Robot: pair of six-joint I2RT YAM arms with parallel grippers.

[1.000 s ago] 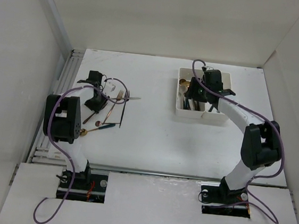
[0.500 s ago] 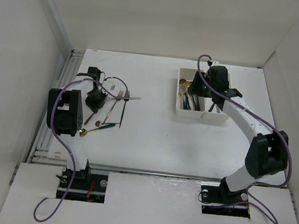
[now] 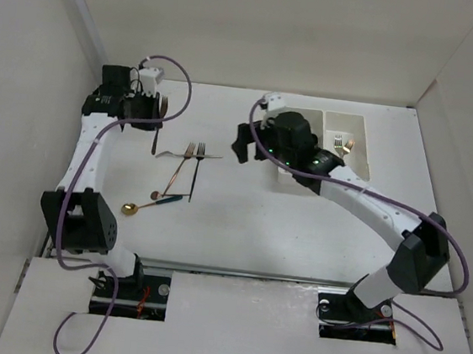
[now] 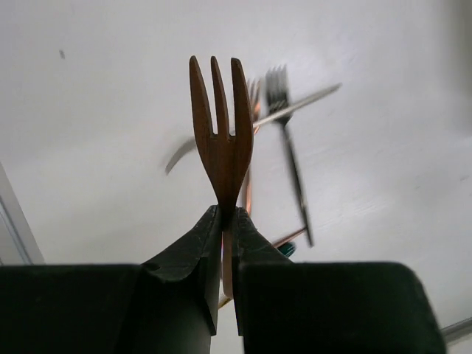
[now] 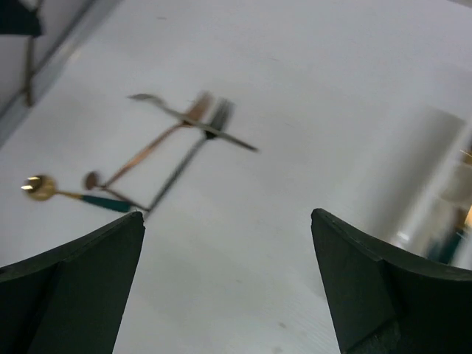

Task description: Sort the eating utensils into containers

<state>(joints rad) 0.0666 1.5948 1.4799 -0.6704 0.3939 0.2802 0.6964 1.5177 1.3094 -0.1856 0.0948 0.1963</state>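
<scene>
My left gripper [image 3: 157, 118] is raised at the back left, shut on a brown wooden fork [image 4: 221, 144] whose tines point up between the fingers [image 4: 193, 243]. Below it on the table lie a silver utensil [image 3: 174, 152], a copper fork [image 3: 182, 164], a black fork [image 3: 195, 173], a copper spoon [image 3: 158, 193] and a gold spoon with a green handle [image 3: 142, 207]. My right gripper [image 5: 227, 214] hangs open and empty over the table's middle, left of the white containers [image 3: 353, 169]. Forks [image 3: 340, 142] lie in the right bin; my right arm hides most of the left bin.
White walls close in the table on the left, back and right. A metal rail [image 3: 97, 133] runs along the left edge beside the pile. In the right wrist view the bins' near wall [image 5: 442, 192] shows blurred at the right.
My left gripper closed on the brown wooden fork and lifted it up and back from the pile. My right arm swung left away from the bins, and its jaws opened wide.
</scene>
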